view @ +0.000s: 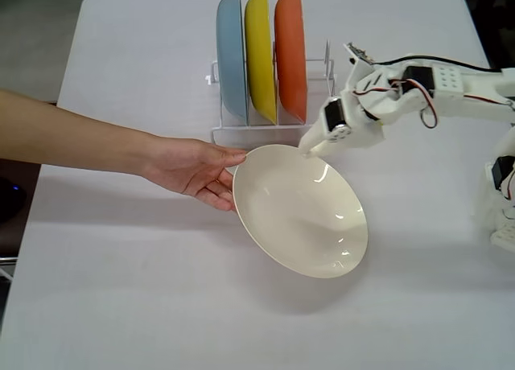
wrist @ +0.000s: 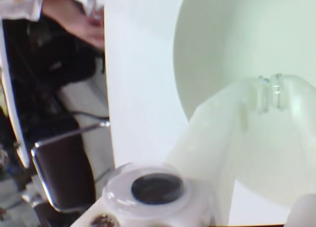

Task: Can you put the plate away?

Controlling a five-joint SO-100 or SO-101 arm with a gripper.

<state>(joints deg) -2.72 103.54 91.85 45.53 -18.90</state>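
Note:
The plate (view: 302, 213) is a large glossy cream-white dish, tilted above the table in the fixed view. A person's hand (view: 197, 167) holds its left rim. My gripper (view: 309, 150) sits at the plate's far rim, just in front of the rack, and is shut on nothing. In the wrist view the plate (wrist: 237, 39) fills the upper right. One pale finger of the gripper (wrist: 284, 150) lies across the plate's face, and the other shows at the right edge, its tip meeting the first.
A white wire rack (view: 273, 133) holds a blue plate (view: 231, 56), a yellow plate (view: 260, 52) and an orange plate (view: 290, 52) upright, with open slots to the right of the orange one. The person's forearm (view: 72, 137) reaches in from the left. A chair (wrist: 64, 172) stands beyond the table edge.

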